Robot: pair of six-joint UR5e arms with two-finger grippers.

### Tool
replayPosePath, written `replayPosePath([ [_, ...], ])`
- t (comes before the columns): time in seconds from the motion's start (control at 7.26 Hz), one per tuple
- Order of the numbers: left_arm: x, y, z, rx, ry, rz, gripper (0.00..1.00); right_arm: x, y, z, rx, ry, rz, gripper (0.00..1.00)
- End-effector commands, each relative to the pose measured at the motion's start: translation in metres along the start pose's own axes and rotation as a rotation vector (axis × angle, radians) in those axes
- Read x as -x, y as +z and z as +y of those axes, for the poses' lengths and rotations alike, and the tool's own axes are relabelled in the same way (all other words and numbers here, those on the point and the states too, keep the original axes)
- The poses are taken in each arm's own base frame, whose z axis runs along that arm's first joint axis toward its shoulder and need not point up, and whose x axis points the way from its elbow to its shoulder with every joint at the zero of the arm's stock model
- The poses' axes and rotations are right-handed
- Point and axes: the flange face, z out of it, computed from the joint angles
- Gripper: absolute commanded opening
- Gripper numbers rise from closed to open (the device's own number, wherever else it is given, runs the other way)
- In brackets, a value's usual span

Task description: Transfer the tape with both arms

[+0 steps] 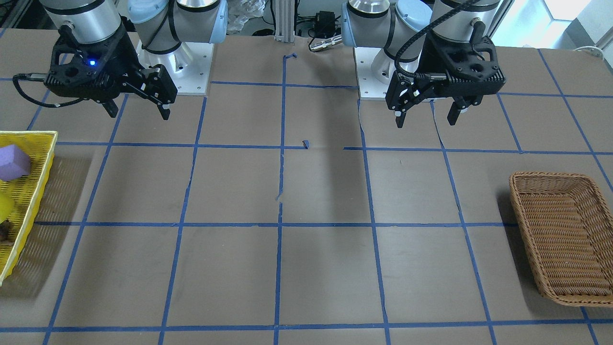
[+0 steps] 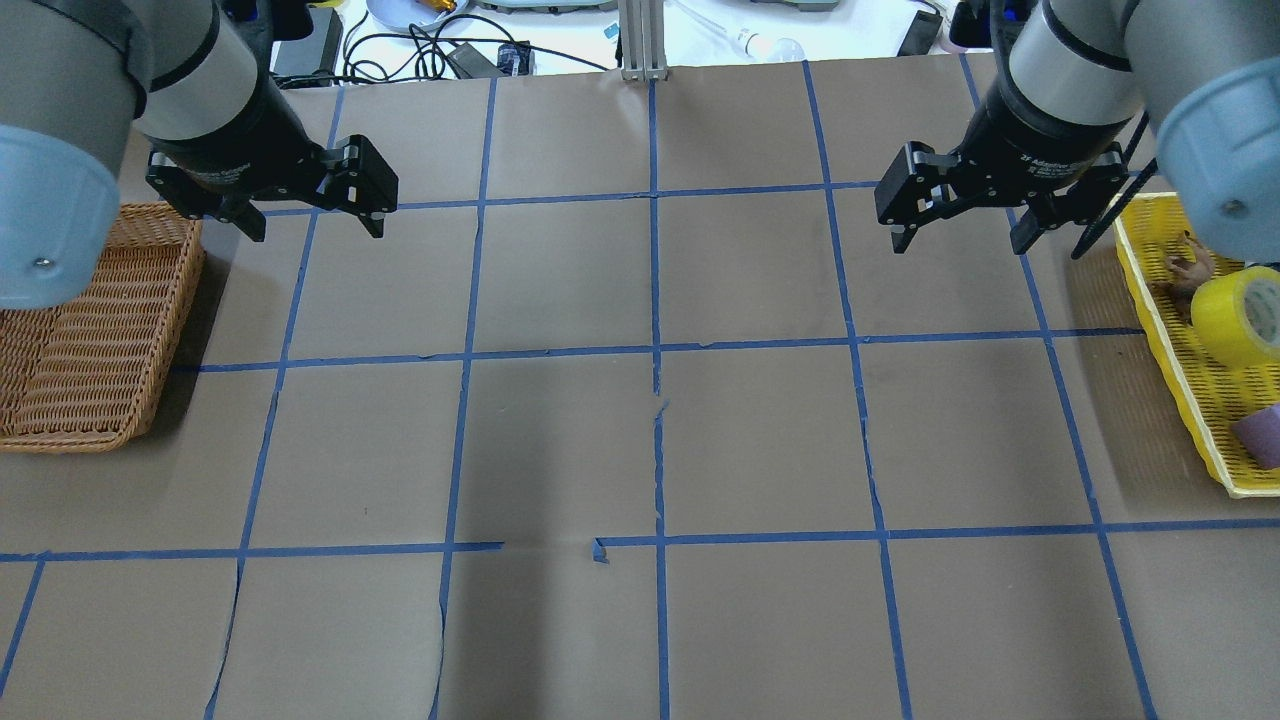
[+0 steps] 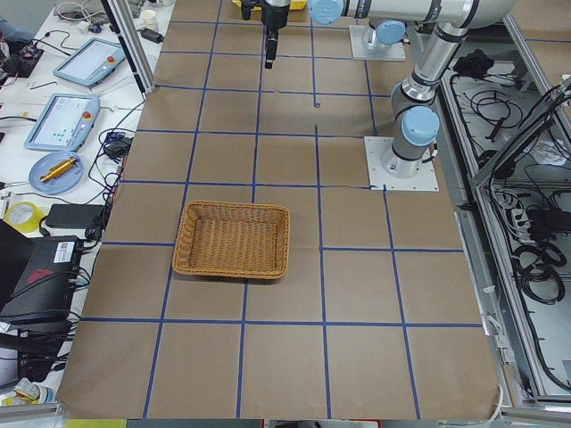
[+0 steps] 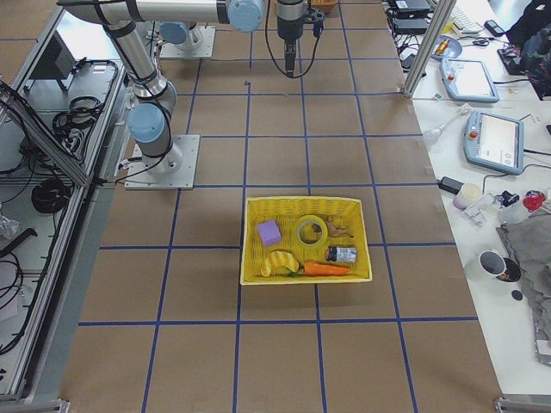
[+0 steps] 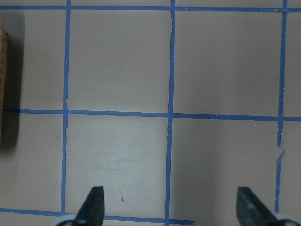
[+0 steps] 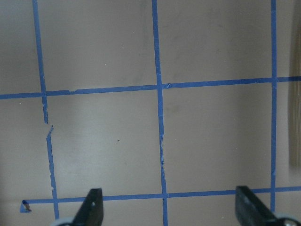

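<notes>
The yellow tape roll (image 2: 1240, 315) lies in a yellow mesh basket (image 2: 1165, 330) at the table's right end. It also shows in the exterior right view (image 4: 312, 231) and at the edge of the front view (image 1: 5, 207). My right gripper (image 2: 958, 243) hangs open and empty above the table, inward of that basket, apart from the tape. It also shows in the front view (image 1: 139, 115). My left gripper (image 2: 318, 228) hangs open and empty near the brown wicker basket (image 2: 100, 440). It also shows in the front view (image 1: 425, 120). Both wrist views show only bare table between open fingers.
The yellow basket (image 4: 301, 200) also holds a purple block (image 4: 269, 232), a banana, a carrot (image 4: 325, 269) and a small can. The wicker basket (image 1: 527, 225) is empty. Blue tape lines grid the brown table. Cables and devices lie past the far edge.
</notes>
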Motion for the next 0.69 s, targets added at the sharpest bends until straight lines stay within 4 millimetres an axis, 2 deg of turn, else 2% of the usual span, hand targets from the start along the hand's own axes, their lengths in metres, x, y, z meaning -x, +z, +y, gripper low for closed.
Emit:
replayPosePath([
  [0.0, 0.0063, 0.0, -0.0034, -0.001, -0.011, -0.002, 1.0, -0.0007, -0.0001, -0.0002, 0.0, -0.014, 0.0, 1.0],
  [0.28, 0.0015, -0.0096, -0.0027, -0.041, 0.012, 0.014, 1.0, 0.0, 0.0005, -0.0006, 0.0, -0.047, 0.0, 1.0],
  [0.55, 0.0016, -0.0084, 0.0015, -0.048, -0.062, 0.016, 1.0, 0.0, 0.0006, -0.0004, 0.001, -0.047, 0.0, 1.0],
])
